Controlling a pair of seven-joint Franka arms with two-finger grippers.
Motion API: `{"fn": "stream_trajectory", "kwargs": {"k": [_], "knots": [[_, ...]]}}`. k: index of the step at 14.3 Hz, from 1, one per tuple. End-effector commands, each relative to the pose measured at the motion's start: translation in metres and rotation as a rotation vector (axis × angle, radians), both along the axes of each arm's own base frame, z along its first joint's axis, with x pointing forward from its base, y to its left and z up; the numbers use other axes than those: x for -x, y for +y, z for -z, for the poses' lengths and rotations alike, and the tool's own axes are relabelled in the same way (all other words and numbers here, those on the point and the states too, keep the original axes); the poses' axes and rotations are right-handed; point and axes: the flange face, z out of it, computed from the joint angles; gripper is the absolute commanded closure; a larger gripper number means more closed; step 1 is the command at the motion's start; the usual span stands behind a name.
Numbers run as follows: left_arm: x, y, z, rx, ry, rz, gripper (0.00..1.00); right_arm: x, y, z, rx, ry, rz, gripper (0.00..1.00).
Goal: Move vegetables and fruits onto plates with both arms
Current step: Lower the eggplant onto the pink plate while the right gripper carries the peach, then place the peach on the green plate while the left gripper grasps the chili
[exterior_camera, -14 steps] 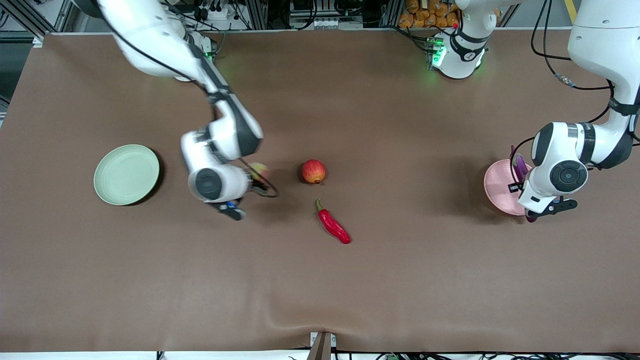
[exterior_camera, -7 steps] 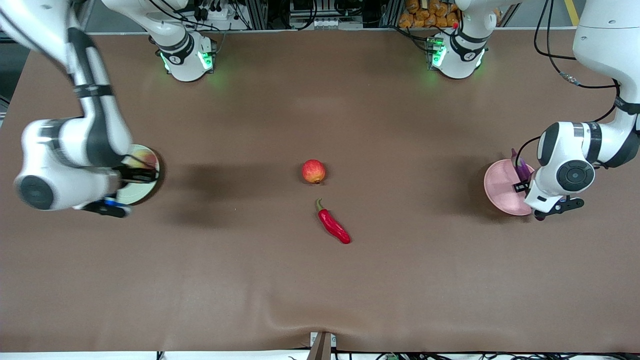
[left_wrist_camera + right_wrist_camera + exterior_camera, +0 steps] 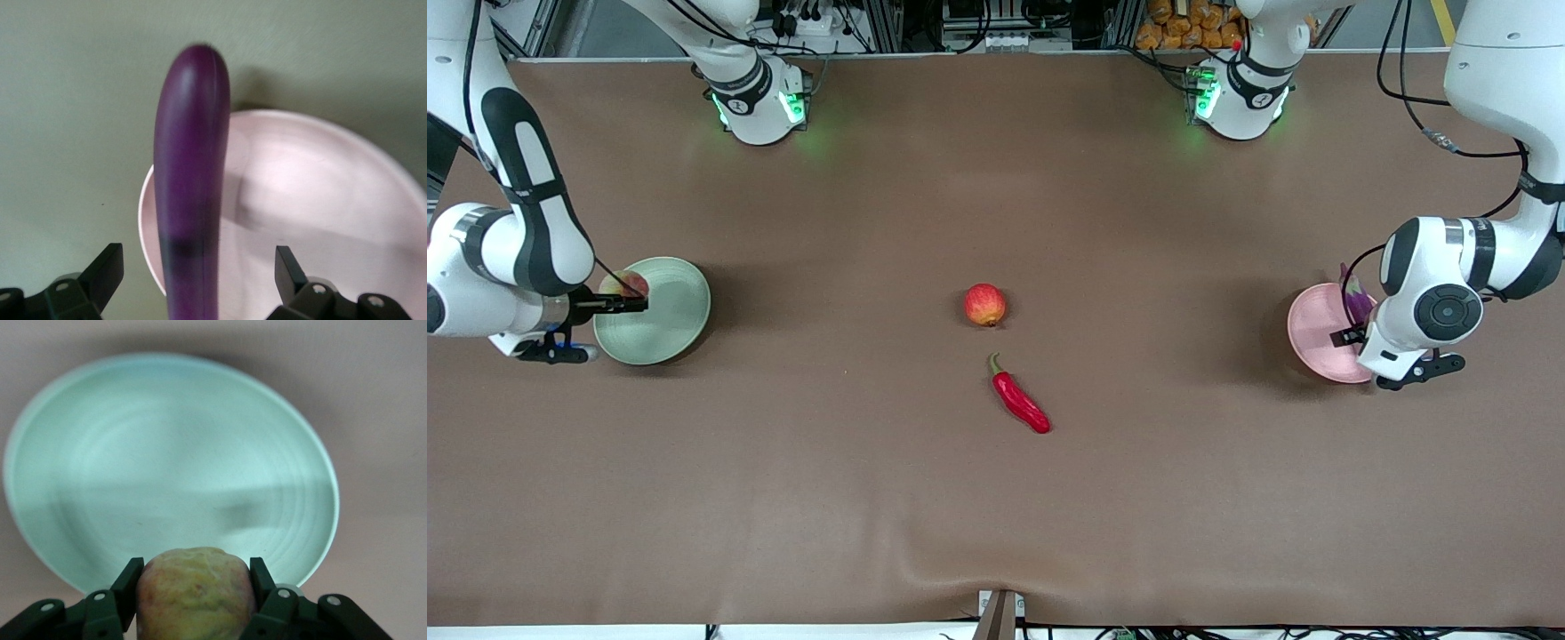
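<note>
Right pincer (image 3: pixel 193 600): closed on the peach (image 3: pixel 624 284), one finger pressed to each flank; it hangs over the edge of the green plate (image 3: pixel 667 311) toward the right arm's end of the counter (image 3: pixel 996 516)
Left pincer (image 3: pixel 193 280): fingers spread wide, well apart from the eggplant (image 3: pixel 190 193) that runs up between them; the eggplant has been let go; it hangs over the rim of the pink plate (image 3: pixel 1312 333) toward the left arm's end
Pomegranate (image 3: pixel 984 305): on the bare counter near the middle, not yet moved
Chili pepper (image 3: pixel 1020 402): on the counter just nearer the front camera than the pomegranate, close to it but apart
Risk, peach: it is round and sits over the plate edge, not the centre; released here, it could probably roll off the shallow rim onto the counter
Risk, eggplant: its body overhangs the pink plate's rim; already let go in this pose, the long glossy shape still rests in the plate
Risk, plates: both look light and shallow; a descent onto a rim could flip or shove the plate
Risk, remaining pair: pomegranate and chili lie close together, so two arms reaching in at once may crowd each other
Cause in common: release points set too near the rims
</note>
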Motion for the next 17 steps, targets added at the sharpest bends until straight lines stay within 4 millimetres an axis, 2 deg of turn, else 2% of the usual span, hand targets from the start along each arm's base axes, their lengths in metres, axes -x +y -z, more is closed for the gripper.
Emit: {"fn": "stream_trajectory", "kwargs": {"k": [1, 2, 4, 5, 6, 9, 13, 15, 17], "knots": [[-0.011, -0.05, -0.028, -0.044, -0.022, -0.047, 0.0, 0.005, 0.007, -0.001, 0.004, -0.018, -0.05, 1.0], [-0.017, -0.074, -0.038, -0.053, -0.035, -0.086, 0.0, 0.007, -0.004, 0.005, 0.017, -0.024, -0.048, 1.0], [-0.031, -0.124, -0.047, -0.022, -0.04, -0.2, 0.0, 0.01, -0.024, 0.021, 0.037, -0.049, -0.062, 0.89], [-0.036, -0.154, -0.046, -0.002, -0.037, -0.261, 0.0, 0.009, -0.029, 0.023, 0.03, -0.061, -0.086, 0.61], [-0.04, -0.188, -0.046, 0.015, -0.052, -0.327, 0.0, 0.009, -0.036, 0.022, 0.023, -0.067, -0.102, 0.01], [-0.05, -0.273, -0.035, 0.032, -0.109, -0.466, 0.0, 0.005, -0.032, 0.011, 0.011, -0.039, -0.089, 0.0], [-0.062, -0.376, -0.033, 0.078, -0.209, -0.636, 0.0, -0.024, -0.024, -0.034, -0.03, 0.031, -0.065, 0.0], [-0.06, -0.428, -0.026, 0.118, -0.273, -0.667, 0.0, -0.033, -0.022, -0.056, -0.054, 0.062, -0.051, 0.0], [-0.052, -0.47, -0.026, 0.196, -0.374, -0.681, 0.0, -0.042, -0.018, -0.078, -0.055, 0.092, -0.046, 0.0]]}}
